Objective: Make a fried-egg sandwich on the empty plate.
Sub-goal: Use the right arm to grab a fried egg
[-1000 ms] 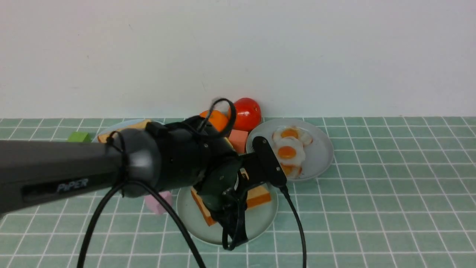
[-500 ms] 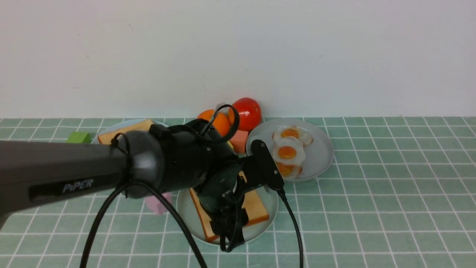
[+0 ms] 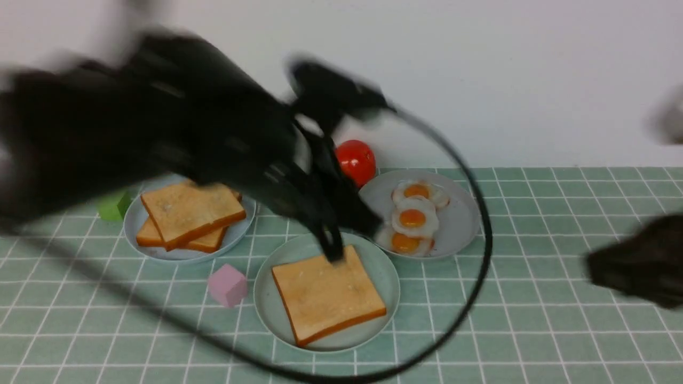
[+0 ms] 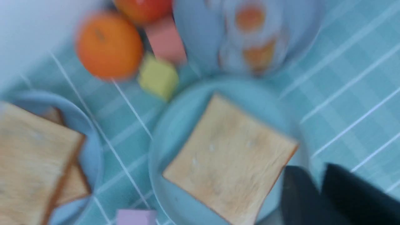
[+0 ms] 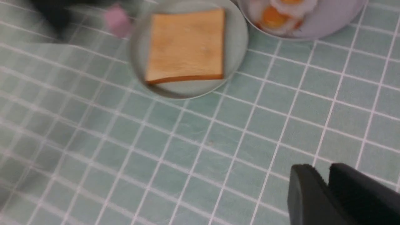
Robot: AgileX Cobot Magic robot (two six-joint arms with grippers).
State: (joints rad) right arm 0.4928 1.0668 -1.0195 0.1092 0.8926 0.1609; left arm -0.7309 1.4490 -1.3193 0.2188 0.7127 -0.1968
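Observation:
A single toast slice (image 3: 328,293) lies flat on the teal-green plate (image 3: 264,298), with no egg on it; no stacked sandwich shows. Three fried eggs (image 3: 412,218) lie on a blue-grey plate (image 3: 459,213) behind and to the right. My left gripper (image 3: 333,250), blurred, hangs over the slice's far edge. In the left wrist view the left gripper (image 4: 315,175) is part open and empty beside the toast (image 4: 228,156). My right gripper (image 5: 326,170) is part open and empty over bare tiles, short of the plate (image 5: 237,34). The right arm (image 3: 635,264) is a dark blur at the right.
A blue-grey plate (image 3: 133,224) at the left holds stacked toast slices (image 3: 184,213). A pink cube (image 3: 228,285) sits left of the teal plate, a green cube (image 3: 113,205) at far left. A tomato (image 3: 355,160) stands by the wall; an orange (image 4: 109,45), yellow cube (image 4: 157,78) and pink block (image 4: 165,39) cluster behind.
My left arm has risen quickly up and back off the teal plate, leaving the toast slice flat on it. The right arm has come into the front view at the right.

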